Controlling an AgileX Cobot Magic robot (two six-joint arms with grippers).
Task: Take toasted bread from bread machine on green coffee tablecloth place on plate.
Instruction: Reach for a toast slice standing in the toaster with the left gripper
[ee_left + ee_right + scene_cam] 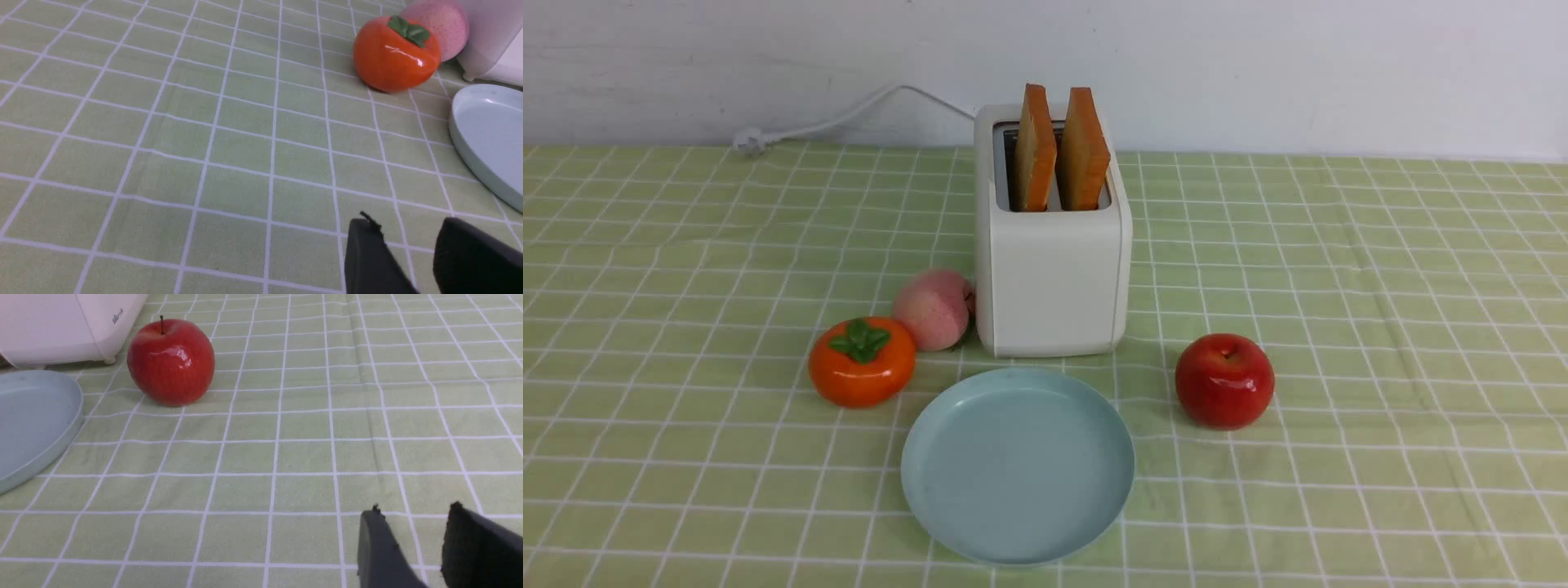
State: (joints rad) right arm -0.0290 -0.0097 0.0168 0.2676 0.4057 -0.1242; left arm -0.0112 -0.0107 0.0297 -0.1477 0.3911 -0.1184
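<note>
Front view — tan, orange-crusted toast slices (pixel 1036 151) upright in cream toaster (pixel 1049 286) — left claw (pixel 404 223), right claw (pixel 414 510) spread.

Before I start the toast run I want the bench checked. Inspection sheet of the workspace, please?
Surface: green coffee tablecloth, faintly creased.
Job's things: two slices of toasted bread upright in the bread machine; plate empty, just before it.
Clutter: persimmon and peach left of the machine, red apple right.
Grippers: left gripper and right gripper open, empty, above the cloth.
Cables: white cord from behind the machine, plug lying loose.
Surroundings: plain white wall.
</note>
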